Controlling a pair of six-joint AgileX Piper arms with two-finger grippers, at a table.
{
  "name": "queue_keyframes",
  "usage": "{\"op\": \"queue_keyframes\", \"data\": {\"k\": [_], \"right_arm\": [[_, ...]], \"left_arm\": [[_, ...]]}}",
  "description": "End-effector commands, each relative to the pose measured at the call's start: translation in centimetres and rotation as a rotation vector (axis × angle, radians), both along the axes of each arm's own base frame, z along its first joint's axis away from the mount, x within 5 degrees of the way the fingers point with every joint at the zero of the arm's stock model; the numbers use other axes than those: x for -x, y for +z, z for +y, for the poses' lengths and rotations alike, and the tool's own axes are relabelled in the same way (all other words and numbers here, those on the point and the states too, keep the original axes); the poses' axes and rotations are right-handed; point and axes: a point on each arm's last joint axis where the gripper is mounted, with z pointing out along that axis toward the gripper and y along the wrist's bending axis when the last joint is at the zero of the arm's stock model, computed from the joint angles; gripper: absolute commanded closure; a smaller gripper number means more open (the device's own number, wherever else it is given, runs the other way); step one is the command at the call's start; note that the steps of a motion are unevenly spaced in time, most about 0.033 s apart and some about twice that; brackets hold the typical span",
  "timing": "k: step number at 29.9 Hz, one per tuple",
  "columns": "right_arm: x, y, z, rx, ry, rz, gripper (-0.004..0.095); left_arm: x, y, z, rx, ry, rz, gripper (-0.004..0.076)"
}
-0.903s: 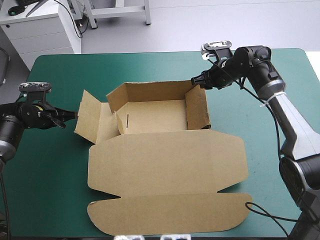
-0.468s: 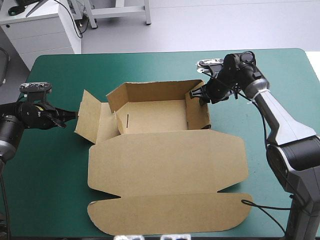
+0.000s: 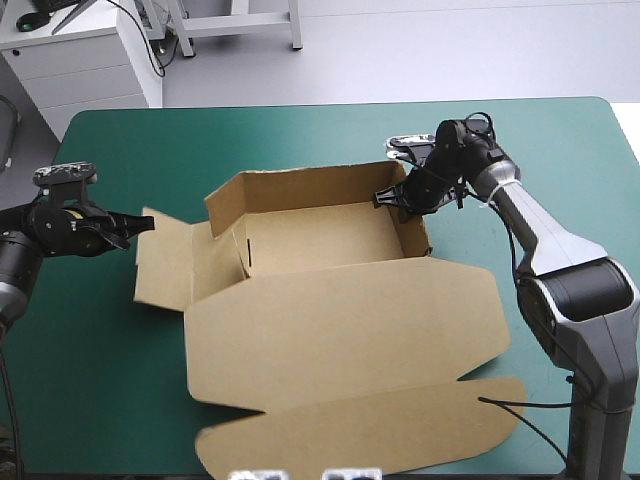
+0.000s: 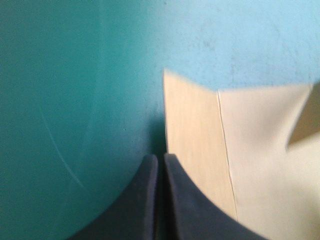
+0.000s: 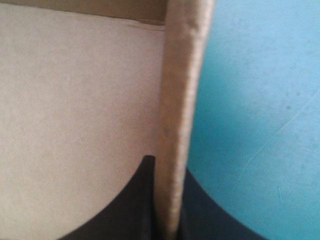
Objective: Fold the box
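High view: I see the brown cut-board box (image 3: 340,330) at centre frame on the teal-green table cover (image 3: 100,380), walls raised, lid flat. Left wrist view: the left gripper (image 4: 161,160) is shut beside a smooth flap's edge. Right wrist view: the right gripper (image 5: 167,167) clamps the box's rough-edged wall.

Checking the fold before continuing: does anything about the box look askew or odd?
Yes. The box is lopsided: its right wall stands upright, pinched in the right claw, but its left wall lies splayed out, the shut left claw at its outer edge. The box also sits skewed to the edges of the table.
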Motion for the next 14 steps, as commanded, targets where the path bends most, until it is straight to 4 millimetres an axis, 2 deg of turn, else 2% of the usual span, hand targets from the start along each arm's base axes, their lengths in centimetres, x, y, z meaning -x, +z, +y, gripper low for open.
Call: {"op": "queue_keyframes", "data": {"k": [1,5,8,14], "right_arm": [[1.0,4.2,-0.4,-0.037,0.012,-0.085,0.0918],[1.6,6.2,-1.2,-0.069,-0.007,-0.121,0.0926],[2.0,8.0,-2.6,-0.085,-0.032,-0.162,0.0926],[3.2,11.2,-5.4,-0.149,-0.077,-0.22,0.0926]], "left_arm": [[0.1,2.3,1.6,0.074,0.1,-0.141,0.0715],[0.6,2.6,3.7,0.181,0.177,-0.172,0.0715],[0.9,3.0,4.8,0.288,0.188,-0.22,0.0715],[0.9,3.4,4.8,0.451,0.08,-0.264,0.0715]]}}
